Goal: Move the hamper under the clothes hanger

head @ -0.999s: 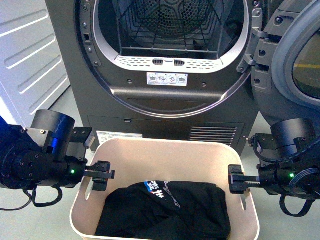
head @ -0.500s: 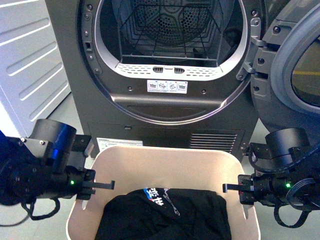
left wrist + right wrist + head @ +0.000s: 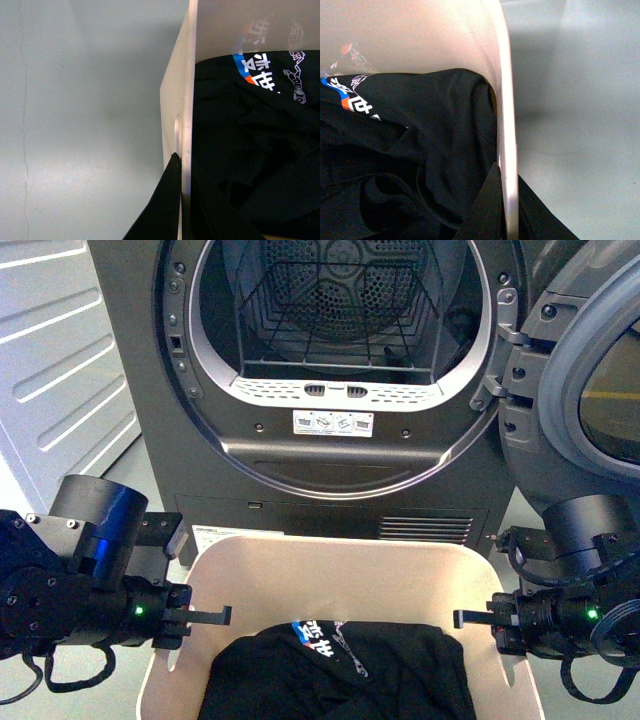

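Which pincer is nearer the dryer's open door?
Right. The right pincer grips the hamper wall on the side below the open door; the left pincer grips the opposite wall, across the hamper from the door.

Even, soft indoor light, all three views sharp, glare on the hamper (image 3: 506,125) rim.
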You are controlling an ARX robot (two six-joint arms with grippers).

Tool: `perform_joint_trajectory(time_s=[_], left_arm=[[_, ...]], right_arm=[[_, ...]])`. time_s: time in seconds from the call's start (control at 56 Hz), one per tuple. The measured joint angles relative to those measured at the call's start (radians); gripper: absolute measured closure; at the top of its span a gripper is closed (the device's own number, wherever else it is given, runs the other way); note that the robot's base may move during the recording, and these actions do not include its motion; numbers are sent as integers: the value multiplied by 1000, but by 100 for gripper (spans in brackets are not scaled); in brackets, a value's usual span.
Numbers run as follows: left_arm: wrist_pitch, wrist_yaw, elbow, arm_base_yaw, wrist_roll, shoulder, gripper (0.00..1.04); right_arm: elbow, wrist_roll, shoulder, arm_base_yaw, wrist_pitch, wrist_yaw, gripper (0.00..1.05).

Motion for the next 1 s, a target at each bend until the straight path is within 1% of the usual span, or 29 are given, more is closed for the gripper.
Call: perform_joint_trajectory(time_s=[0.446, 0.749, 0.999], left_arm=[[-23, 6, 16, 25, -1, -5, 101], [-47, -6, 25, 42, -8, -15, 101], [-50, -12, 25, 43, -9, -42, 101]], right_arm=[[-33, -14, -117, 15, -22, -18, 102], [-75, -19, -121, 21, -34, -52, 102], [-86, -19, -121, 20, -13, -59, 102]])
